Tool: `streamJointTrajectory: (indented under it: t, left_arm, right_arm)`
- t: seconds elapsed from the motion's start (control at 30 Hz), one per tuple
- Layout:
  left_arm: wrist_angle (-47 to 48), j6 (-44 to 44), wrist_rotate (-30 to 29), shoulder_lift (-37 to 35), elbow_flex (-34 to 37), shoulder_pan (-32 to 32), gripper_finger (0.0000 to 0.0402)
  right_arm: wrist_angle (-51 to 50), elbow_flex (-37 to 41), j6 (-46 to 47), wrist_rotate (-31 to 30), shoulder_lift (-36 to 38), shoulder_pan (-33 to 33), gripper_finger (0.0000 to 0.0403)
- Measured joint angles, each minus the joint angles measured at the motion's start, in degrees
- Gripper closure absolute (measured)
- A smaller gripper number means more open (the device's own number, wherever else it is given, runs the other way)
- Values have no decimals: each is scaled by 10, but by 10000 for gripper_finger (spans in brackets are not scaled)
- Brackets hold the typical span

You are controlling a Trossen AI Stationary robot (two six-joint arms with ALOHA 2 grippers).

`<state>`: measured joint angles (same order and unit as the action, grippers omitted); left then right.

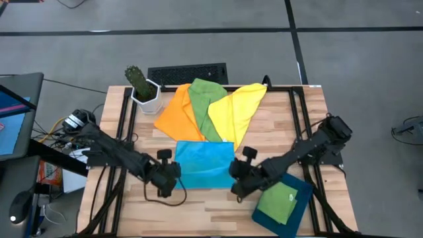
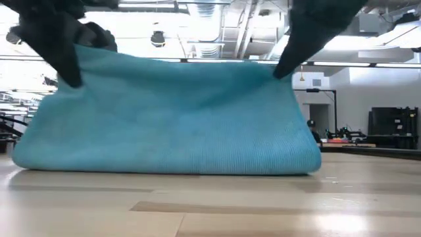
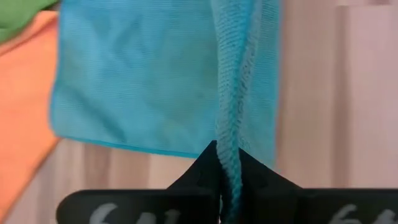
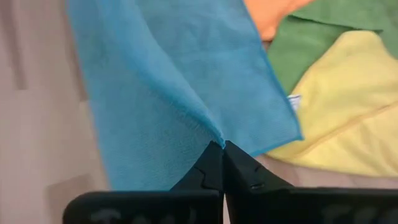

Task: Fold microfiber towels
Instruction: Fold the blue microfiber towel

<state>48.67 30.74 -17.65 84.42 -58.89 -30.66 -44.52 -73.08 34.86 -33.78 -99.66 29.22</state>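
You've got the left pincer (image 1: pixel 173 180) and right pincer (image 1: pixel 236 177) each pinching a near corner of the blue towel (image 1: pixel 203 164), lifted off the surface (image 1: pixel 218 205). Folded green towel (image 1: pixel 281 200) sits on a dark teal towel by the right arm. Behind: orange towel (image 1: pixel 175 112), green towel (image 1: pixel 203 102), yellow towel (image 1: pixel 236 109) overlapping.

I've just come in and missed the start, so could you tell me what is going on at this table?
The robot is folding the blue towel at the table's middle. The left tool and right tool are each shut on a near corner, with the edge lifted off the wood. An orange towel, a green towel and a yellow towel lie fanned out behind it. Another green towel sits folded on a dark teal towel.
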Motion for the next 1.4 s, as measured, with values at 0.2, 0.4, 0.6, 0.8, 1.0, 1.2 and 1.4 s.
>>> streamJointTrajectory:
  t: [0.2,0.4,0.6,0.8,1.0,1.2,1.4]
  left_arm:
    - [9,-39,8,0,0,50,401]
    - [20,-41,25,0,0,82,401]
    - [20,-81,37,0,0,111,401]
    - [17,-111,34,0,0,157,401]
    - [17,-127,34,0,0,182,401]
    - [14,-137,34,0,0,186,401]
    - [10,-140,34,0,0,186,401]
  right_arm:
    - [1,0,-48,6,0,-49,378]
    - [41,28,-78,16,0,-72,382]
    - [88,81,-95,26,0,-89,376]
    - [80,88,-124,29,0,-113,382]
    - [83,88,-145,37,0,-138,372]
    - [89,88,-158,54,0,-156,377]
    - [95,87,-158,69,0,-164,363]
